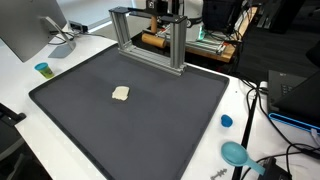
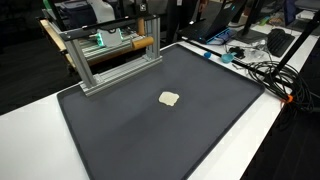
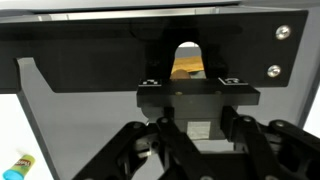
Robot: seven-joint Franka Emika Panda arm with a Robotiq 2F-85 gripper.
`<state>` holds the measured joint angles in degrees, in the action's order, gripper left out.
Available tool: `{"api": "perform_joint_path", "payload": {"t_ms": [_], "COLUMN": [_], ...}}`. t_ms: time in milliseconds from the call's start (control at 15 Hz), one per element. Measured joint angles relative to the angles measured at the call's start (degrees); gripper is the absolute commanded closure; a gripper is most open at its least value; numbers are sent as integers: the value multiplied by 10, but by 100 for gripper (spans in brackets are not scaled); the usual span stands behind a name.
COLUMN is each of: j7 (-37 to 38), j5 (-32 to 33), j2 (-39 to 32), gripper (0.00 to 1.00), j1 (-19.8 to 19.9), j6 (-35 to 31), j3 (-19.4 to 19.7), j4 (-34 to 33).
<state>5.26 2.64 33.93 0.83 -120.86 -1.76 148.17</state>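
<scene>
The jaws belong to the gripper [image 3: 200,150], which fills the bottom of the wrist view with its black linkage bars. The tips are shown, so I can tell that the jaws are apart, and a black block can be seen between them. Apart from the block, the gripper is nearest to the metal frame [image 3: 160,50], which it faces closely. Through a gap in the frame something brownish [image 3: 187,68] shows, but I cannot say what it is.

Going from the left in an exterior view, a monitor [image 1: 30,30] stands on the white counter [image 1: 70,50], and a small green cup [image 1: 42,69] is near it. Then comes the big dark mat [image 1: 130,110], which covers most of the counter. A small pale piece [image 1: 121,94] lies flat on the mat, alone, well apart from the frame [image 1: 150,38] at the far edge. To the right of the mat there is a blue cap [image 1: 226,121], and nearer the front a teal scoop [image 1: 234,152]. Cables [image 2: 260,70] lie on that side too.
</scene>
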Motion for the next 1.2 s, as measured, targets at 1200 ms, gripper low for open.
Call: {"api": "perform_joint_path", "payload": {"t_ms": [1200], "j7": [-1], "j5": [-18], "j2": [29], "gripper": [78], "j1": [-1], "j6": [20], "j3": [5], "j4": [33]}}
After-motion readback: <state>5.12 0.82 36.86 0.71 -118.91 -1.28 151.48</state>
